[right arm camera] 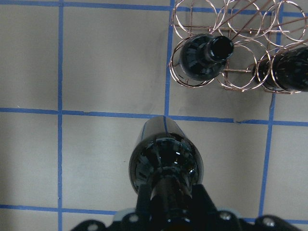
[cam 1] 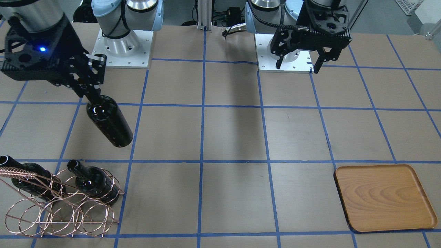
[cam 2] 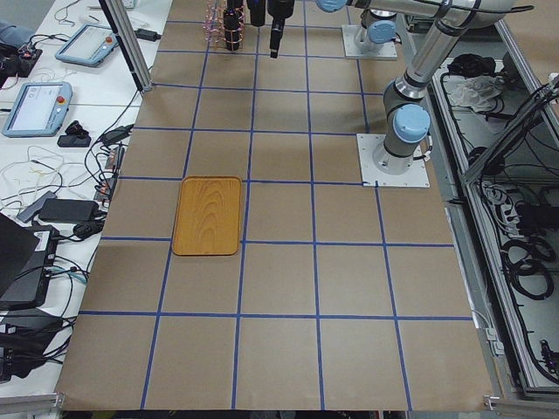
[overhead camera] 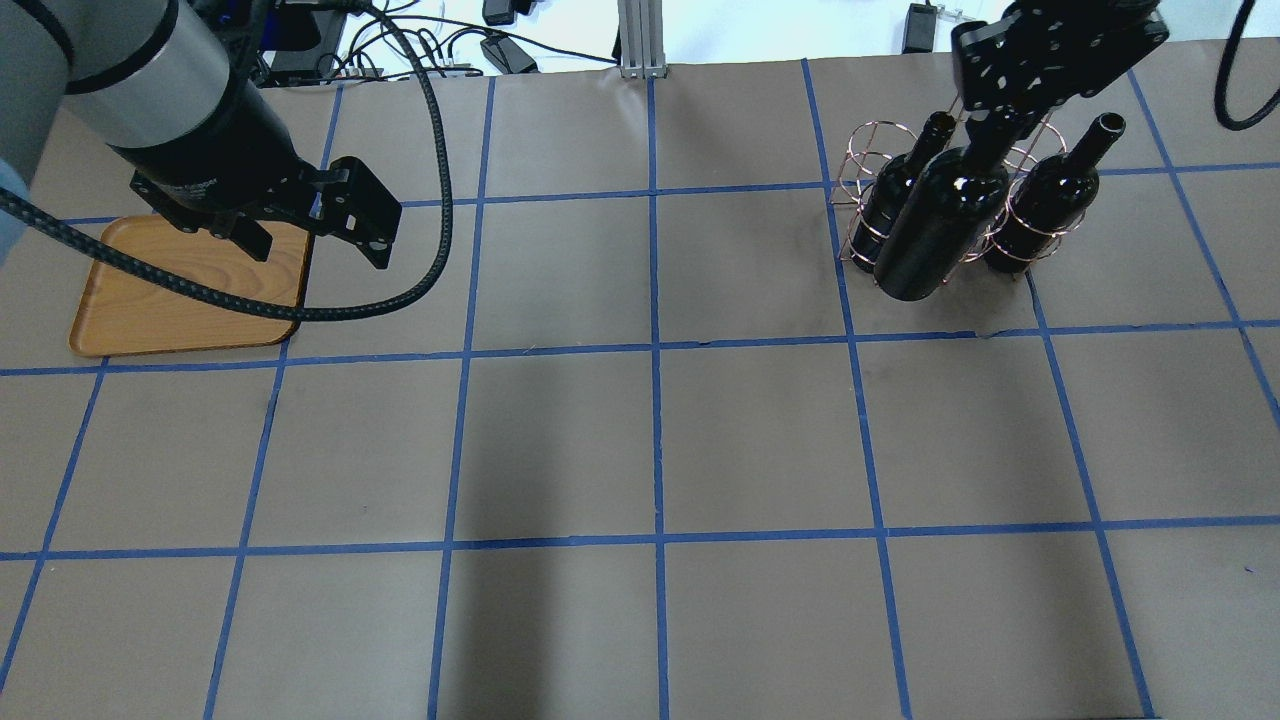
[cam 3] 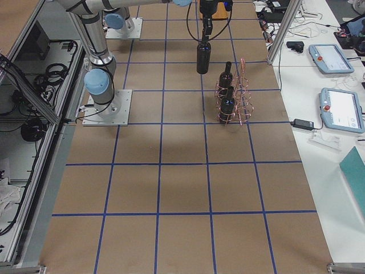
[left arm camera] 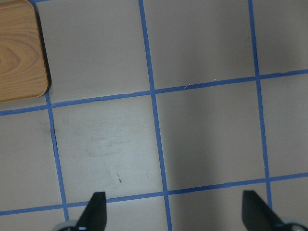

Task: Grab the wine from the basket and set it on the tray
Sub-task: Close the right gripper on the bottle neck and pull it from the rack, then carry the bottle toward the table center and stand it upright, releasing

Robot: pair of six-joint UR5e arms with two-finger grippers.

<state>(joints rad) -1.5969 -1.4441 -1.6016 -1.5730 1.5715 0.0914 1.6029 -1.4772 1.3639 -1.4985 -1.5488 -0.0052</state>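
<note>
Right gripper (cam 1: 91, 94) with its jaws pinching the neck of the wine (cam 1: 110, 122). The bottle hangs neck-up, off the worktop (cam 1: 234, 137) and outside the basket (cam 1: 20, 171). In the front-facing view it sits at about 1 o'clock from the rack; in the right wrist view the rack lies at 1 o'clock from the bottle. Two more bottles (cam 1: 93, 181) (cam 1: 29, 177) stand in the wire rings.

Left gripper (cam 1: 298, 67) has its jaws spread and holds nothing. The tray (cam 1: 382, 198) is bare, well apart from the bottle, at roughly 4 o'clock across the worktop.

I judge the bottle heavy, rigid, glossy and breakable. With the hold on the slim neck, all the weight hangs below the jaws, so I expect it to swing or creep downward. The flare of the shoulders won't act as a stop. I would carry it slowly and set the base down flat inside the tray's rim.
</note>
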